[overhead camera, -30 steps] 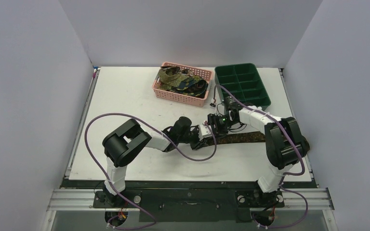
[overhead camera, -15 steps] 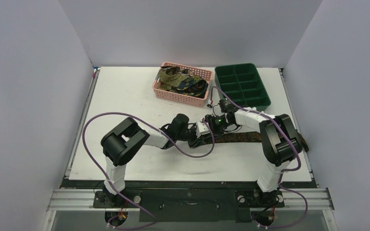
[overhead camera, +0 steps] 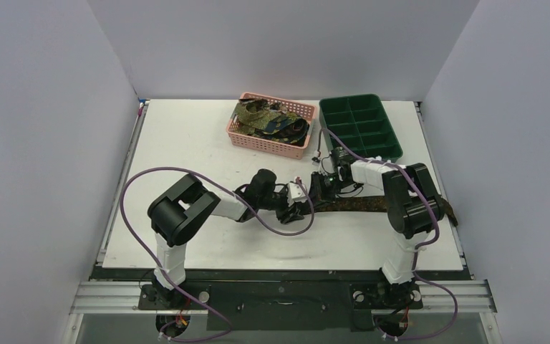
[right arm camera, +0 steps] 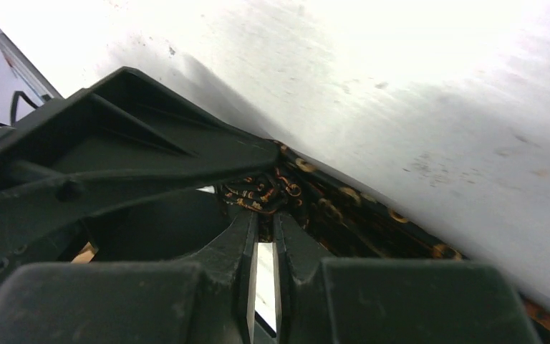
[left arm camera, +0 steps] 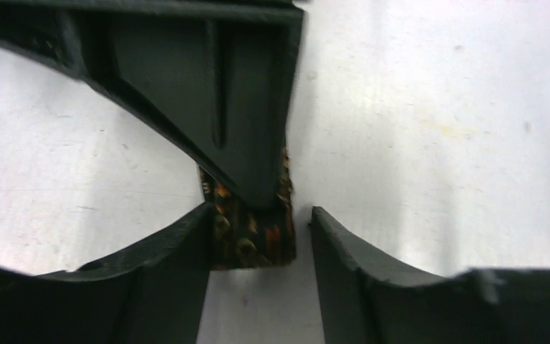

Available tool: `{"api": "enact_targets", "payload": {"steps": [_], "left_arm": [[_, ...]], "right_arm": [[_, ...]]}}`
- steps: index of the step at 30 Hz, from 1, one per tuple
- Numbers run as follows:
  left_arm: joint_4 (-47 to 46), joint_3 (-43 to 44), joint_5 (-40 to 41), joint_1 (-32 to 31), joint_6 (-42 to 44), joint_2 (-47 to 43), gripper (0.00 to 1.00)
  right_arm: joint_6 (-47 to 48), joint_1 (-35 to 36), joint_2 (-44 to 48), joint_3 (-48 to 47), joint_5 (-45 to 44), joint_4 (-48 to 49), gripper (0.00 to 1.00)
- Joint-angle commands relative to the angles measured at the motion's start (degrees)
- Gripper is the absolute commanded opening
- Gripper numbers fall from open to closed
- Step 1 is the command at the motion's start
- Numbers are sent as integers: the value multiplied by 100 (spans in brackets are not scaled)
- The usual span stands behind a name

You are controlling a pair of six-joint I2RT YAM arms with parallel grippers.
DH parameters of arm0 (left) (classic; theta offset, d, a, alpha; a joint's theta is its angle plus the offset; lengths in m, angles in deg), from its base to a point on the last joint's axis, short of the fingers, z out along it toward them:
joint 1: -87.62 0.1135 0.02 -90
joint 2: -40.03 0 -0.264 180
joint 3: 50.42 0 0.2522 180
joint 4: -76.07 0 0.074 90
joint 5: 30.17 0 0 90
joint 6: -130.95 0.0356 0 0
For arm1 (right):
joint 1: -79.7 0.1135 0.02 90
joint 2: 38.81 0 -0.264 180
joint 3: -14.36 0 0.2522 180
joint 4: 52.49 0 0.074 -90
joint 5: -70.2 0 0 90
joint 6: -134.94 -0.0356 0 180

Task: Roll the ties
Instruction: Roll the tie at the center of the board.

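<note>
One dark tie (overhead camera: 358,205) with a gold and brown pattern lies flat across the table, running right to the table's edge. Its left end (left arm camera: 252,240) sits between the fingers of my left gripper (left arm camera: 259,212), which is open, with the left finger touching the fabric and a gap on the right. My right gripper (right arm camera: 265,215) is shut on that same end, pinching bunched fabric (right arm camera: 261,192). In the top view the left gripper (overhead camera: 295,206) and the right gripper (overhead camera: 317,190) meet nose to nose. Several more ties (overhead camera: 268,118) lie piled in the pink basket.
The pink mesh basket (overhead camera: 268,145) stands at the back centre. The dark green compartment tray (overhead camera: 351,98) stands to its right, just behind the right arm. Purple cables loop from both arms over the table.
The right gripper has come down a little onto the tie's end. The left gripper has drawn back slightly to the left.
</note>
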Motion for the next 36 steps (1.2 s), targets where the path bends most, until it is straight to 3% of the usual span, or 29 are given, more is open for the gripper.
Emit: {"api": "enact_targets", "payload": {"steps": [1, 6, 11, 18, 20, 23, 26, 27, 29, 30, 31, 33, 36], "left_arm": [[787, -470, -128, 152, 190, 66, 52], [-16, -745, -402, 151, 180, 47, 61], [-1113, -883, -429, 146, 76, 121, 65], [-1869, -396, -420, 123, -378, 823, 65], [-1936, -240, -421, 76, -517, 1000, 61], [-1526, -94, -469, 54, -498, 1054, 35], [-527, -71, -550, 126, -186, 763, 18], [-8, -82, -554, 145, -134, 687, 17], [538, -146, -549, 204, 36, 499, 14], [677, -175, -530, 206, 119, 408, 13], [867, -172, -519, 208, 137, 374, 13], [1078, -108, -496, 203, 121, 328, 13], [1268, -19, -489, 200, 99, 347, 13]], "right_arm": [[485, -269, -450, 152, -1156, -301, 0], [495, -368, -513, 179, -1432, -377, 0], [536, -479, -571, 164, -1422, -417, 0], [585, -413, -532, 184, -1093, -370, 0], [565, -390, -478, 207, -981, -330, 0], [500, -371, -341, 266, -798, -207, 0], [402, -360, 28, 309, -637, -149, 0], [377, -372, 123, 313, -594, -149, 2], [313, -397, 447, 324, -549, -154, 19], [285, -404, 613, 322, -533, -175, 32], [275, -405, 711, 325, -506, -193, 35], [208, -381, 746, 327, -432, -173, 39], [26, -277, 654, 321, -323, 46, 36]]}}
